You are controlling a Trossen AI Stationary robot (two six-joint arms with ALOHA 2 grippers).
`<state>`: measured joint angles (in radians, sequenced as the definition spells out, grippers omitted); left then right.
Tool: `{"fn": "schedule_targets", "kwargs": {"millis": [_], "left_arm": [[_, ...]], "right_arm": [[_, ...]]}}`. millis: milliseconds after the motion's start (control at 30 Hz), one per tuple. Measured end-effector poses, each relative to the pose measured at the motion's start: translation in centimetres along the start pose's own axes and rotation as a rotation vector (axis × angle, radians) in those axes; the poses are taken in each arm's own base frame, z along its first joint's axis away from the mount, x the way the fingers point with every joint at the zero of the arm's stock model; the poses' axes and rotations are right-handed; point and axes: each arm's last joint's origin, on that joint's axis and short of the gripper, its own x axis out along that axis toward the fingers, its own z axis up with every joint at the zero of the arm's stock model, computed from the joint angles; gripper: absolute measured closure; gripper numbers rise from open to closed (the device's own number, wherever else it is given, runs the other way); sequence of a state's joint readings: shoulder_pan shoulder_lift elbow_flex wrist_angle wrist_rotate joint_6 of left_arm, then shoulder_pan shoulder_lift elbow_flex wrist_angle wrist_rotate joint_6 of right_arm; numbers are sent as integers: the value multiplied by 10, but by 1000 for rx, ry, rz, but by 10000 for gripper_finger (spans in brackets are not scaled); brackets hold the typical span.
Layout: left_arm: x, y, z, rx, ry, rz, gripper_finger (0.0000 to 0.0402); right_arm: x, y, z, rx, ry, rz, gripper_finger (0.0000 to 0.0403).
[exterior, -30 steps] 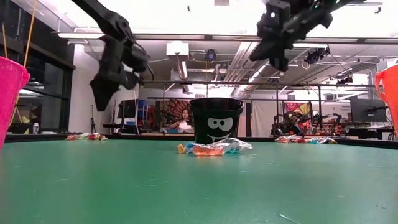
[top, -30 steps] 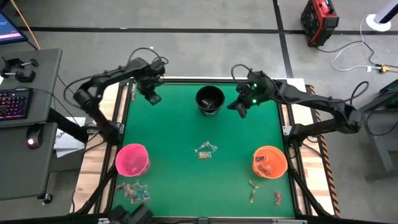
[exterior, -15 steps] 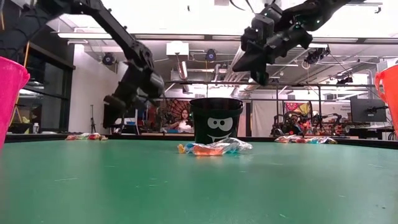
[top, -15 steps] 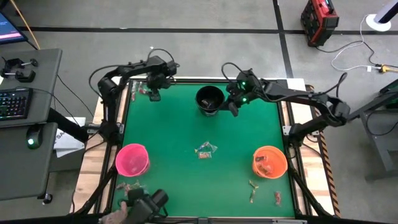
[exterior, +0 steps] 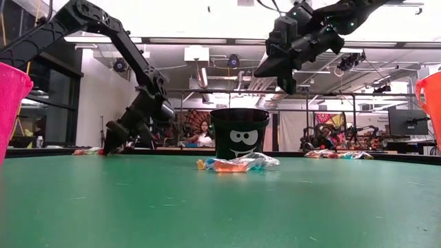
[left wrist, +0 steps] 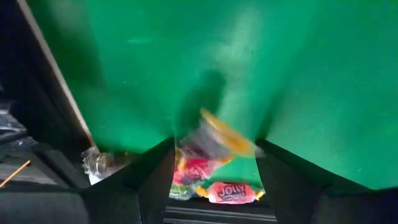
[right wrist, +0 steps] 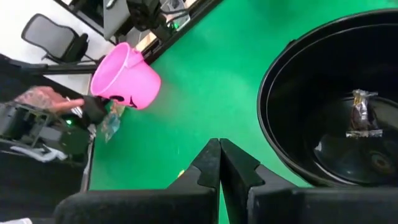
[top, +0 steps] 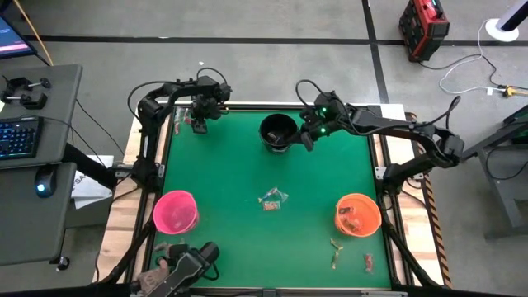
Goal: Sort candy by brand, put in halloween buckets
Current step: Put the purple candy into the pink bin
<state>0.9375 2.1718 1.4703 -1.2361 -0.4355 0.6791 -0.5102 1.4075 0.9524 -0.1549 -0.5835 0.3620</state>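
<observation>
A small heap of candy [left wrist: 208, 158] lies at the table's far left corner [top: 186, 122]. My left gripper [left wrist: 214, 171] is down at it, open, pointing steeply down with a finger on each side of the heap; the low view shows it [exterior: 111, 145] at table height. My right gripper [right wrist: 219, 163] is shut and holds nothing. It hangs above the table just right of the black bucket [top: 278, 132], which holds a wrapped candy [right wrist: 360, 115]. The pink bucket [top: 176, 211] stands near left and the orange bucket [top: 358, 214] near right. More candy [top: 271, 199] lies mid-table. My left gripper has its two fingers [left wrist: 155, 180] on either side of the candy heap [left wrist: 214, 146], coming from above on a slant. The heap rests on the table. I cannot tell whether the fingers touch it.
Loose candy lies near the front right [top: 335, 252] and beside the pink bucket at the front left [top: 175, 250]. A person's hand [right wrist: 53, 99] with a dark device [top: 190, 268] is at the table's near left corner. The table's wooden rim [top: 161, 140] runs close beside my left gripper.
My left gripper has come down and moved toward the table's far left corner, rolling as it went, and now stands at table height over the candy heap. My right gripper has moved a little left toward the black bucket, staying shut.
</observation>
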Motion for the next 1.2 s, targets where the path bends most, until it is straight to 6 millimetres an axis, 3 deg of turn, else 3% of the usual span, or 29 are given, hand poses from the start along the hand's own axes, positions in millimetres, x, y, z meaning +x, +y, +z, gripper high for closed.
{"fn": "schedule_targets", "kwargs": {"millis": [133,233,433,567,800,900,967,1200], "left_arm": [[1,0,2,15,-1,2,199],[1,-1,3,18,-2,5,234],[-2,-2,3,-109,-8,1,385],[-16,-3,-6,-209,-84,-42,397],[-74,-15,-47,-428,-385,-133,401],[-101,-35,-72,-518,-532,-200,401],[-118,-59,-88,-538,-615,-237,401],[-152,-175,-148,-537,-770,-317,401]], "right_arm": [[0,0,1,1,-12,-5,403],[0,0,1,-1,-21,-27,403],[0,-1,3,-12,-37,-42,403],[0,0,5,-32,-62,-34,403],[0,1,7,-63,-80,-28,403],[0,1,7,-66,-80,-27,403],[0,1,7,-69,-80,-27,403],[0,1,7,-72,-81,-25,403]]}}
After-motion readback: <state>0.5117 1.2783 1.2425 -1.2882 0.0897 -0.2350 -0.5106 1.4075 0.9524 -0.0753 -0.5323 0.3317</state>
